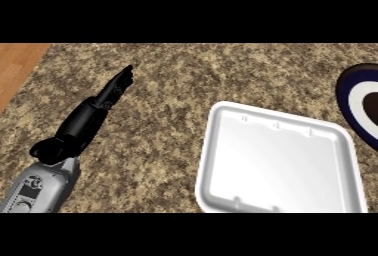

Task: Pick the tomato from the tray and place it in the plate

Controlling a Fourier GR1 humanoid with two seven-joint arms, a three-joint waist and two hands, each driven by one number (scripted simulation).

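We begin at the fingers (124, 76) of our left hand (111, 92): they are straight and held together, pointing toward the upper middle of the frame, and they hold nothing. The hand sits in the upper left, edge-on above the speckled stone surface (170, 100), with the black wrist and grey forearm (40, 185) running down to the lower left corner. We judge this a resting pose, kept well apart from the tray so it stays out of the work area. Our right hand does not show anywhere.

The white tray (277, 165) lies flat at the lower right, its rim raised and its floor bare. A dark blue plate (354, 102) with a white ring is cut off by the right edge, just beside the tray's upper right corner; placed that near, the carry would be short.

The tomato we cannot find: it is not in the tray, nor on the visible part of the plate, so we cannot say where it is or how it looks.
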